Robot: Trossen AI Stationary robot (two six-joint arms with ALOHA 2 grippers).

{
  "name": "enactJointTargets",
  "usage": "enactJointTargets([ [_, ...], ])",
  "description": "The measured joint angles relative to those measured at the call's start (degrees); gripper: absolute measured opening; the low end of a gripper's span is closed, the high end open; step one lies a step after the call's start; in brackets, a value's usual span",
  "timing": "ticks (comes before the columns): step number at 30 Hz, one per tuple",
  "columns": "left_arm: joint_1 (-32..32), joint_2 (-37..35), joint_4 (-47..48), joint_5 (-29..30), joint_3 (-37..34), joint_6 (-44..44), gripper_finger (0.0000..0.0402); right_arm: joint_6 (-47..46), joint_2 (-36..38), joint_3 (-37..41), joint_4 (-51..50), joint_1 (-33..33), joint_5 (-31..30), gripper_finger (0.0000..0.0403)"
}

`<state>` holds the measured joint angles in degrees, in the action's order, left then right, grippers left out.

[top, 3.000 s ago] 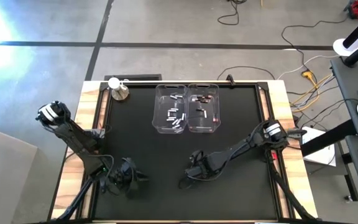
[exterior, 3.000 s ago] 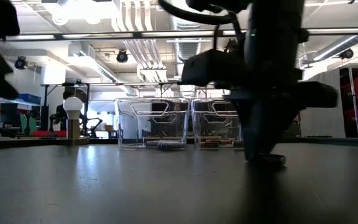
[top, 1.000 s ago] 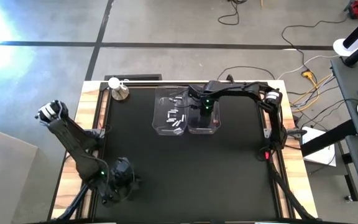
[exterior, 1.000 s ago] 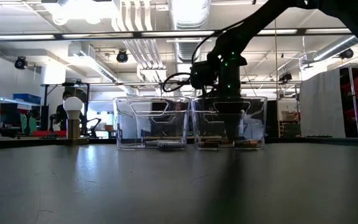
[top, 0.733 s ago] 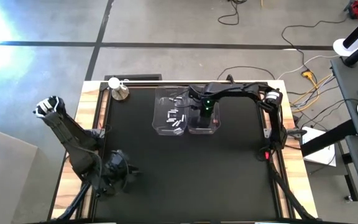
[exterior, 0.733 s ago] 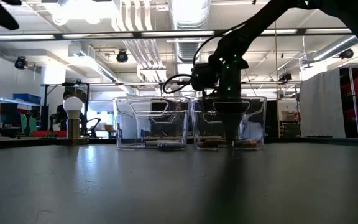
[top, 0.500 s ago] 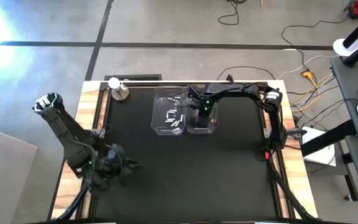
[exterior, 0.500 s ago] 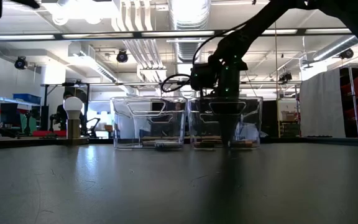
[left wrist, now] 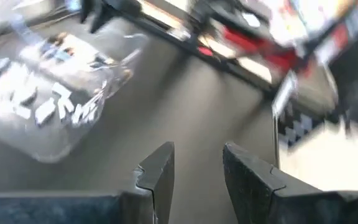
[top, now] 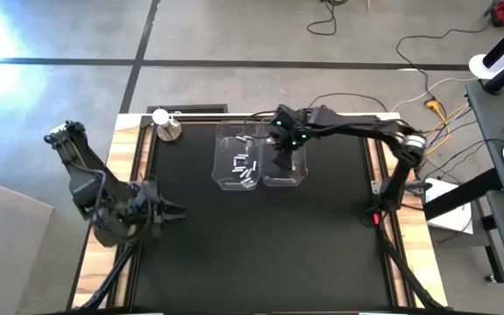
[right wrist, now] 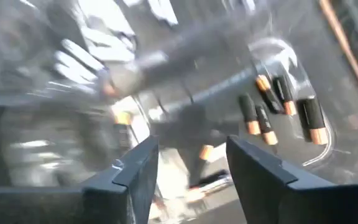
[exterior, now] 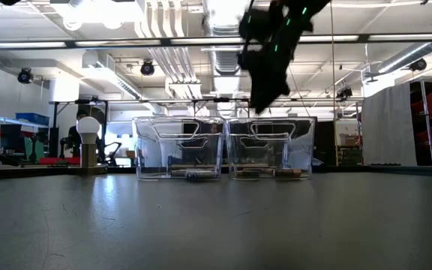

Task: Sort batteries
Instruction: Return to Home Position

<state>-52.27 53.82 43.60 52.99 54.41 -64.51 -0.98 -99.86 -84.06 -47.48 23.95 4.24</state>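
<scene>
White batteries [top: 244, 163] in left bin [top: 221, 180], dark batteries [right wrist: 312, 121] in right bin [top: 285, 183], upper centre. Right gripper [exterior: 264, 103] above, left gripper [top: 172, 213] lower left: fingers apart, empty. Expect light, rigid, slick rollers; pinch mid-barrel.

Left bin [top: 220, 168] and right bin [top: 305, 168] sit side by side, far back on the desk [top: 261, 249], batteries [top: 243, 164] in both. Light bulb off to their left, and the right end effector [exterior: 265, 101] hangs above the right bin.

White batteries [top: 245, 164] lie jumbled in the left clear bin [top: 218, 166], dark batteries [right wrist: 278, 109] with copper tips in the right bin [top: 305, 171], near the desk's [top: 261, 245] far edge.
</scene>
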Motion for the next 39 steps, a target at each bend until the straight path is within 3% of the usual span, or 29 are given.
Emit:
enactJointTargets([
  [3,0.0,-3.2,0.1,-4.9,0.0,12.4,0.0116,-4.3,6.6,0.1,0.3,-2.9,0.1,0.0189],
  [7,0.0,-5.3,1.8,-6.4,-0.4,11.8,0.0116,-8.9,15.0,0.1,-0.1,-7.7,0.2,0.0191],
  [9,0.0,-5.4,3.9,-11.2,-0.5,11.7,0.0116,-11.8,18.4,0.1,-0.5,-10.3,0.2,0.0191],
  [12,-0.1,-5.1,6.0,-19.8,-1.2,13.5,0.0116,-8.9,22.7,0.1,-0.6,-13.5,0.3,0.0191],
  [14,-0.1,-4.8,6.1,-20.9,-1.9,17.1,0.0116,-5.3,24.8,0.1,-1.3,-15.2,0.2,0.0192],
  [21,4.8,-6.0,4.8,-2.8,-4.6,23.1,0.0117,-5.1,28.0,3.6,3.1,-19.3,-2.7,0.0192],
  [26,12.5,-9.6,-2.2,5.1,-7.8,29.1,0.0117,2.1,32.5,16.0,26.8,-20.3,-2.7,0.0192],
  [29,19.4,-11.7,-11.2,5.5,-10.9,37.9,0.0117,1.7,36.7,25.8,37.7,-20.2,-2.8,0.0192],
  [31,25.0,-12.2,-18.5,2.1,-13.0,45.8,0.0117,-0.2,40.3,32.0,40.4,-20.2,-3.0,0.0192],
  [34,34.7,-11.7,-28.3,-8.3,-15.3,55.6,0.0117,-3.2,48.0,40.2,42.6,-20.2,-2.9,0.0192],
  [37,44.4,-9.4,-30.6,-19.9,-15.3,63.2,0.0117,-4.1,57.9,47.3,45.7,-20.2,-4.3,0.0192],
  [39,50.5,-7.2,-30.5,-22.9,-14.1,65.5,0.0117,-4.3,64.9,51.8,47.4,-20.2,-5.5,0.0192],
])
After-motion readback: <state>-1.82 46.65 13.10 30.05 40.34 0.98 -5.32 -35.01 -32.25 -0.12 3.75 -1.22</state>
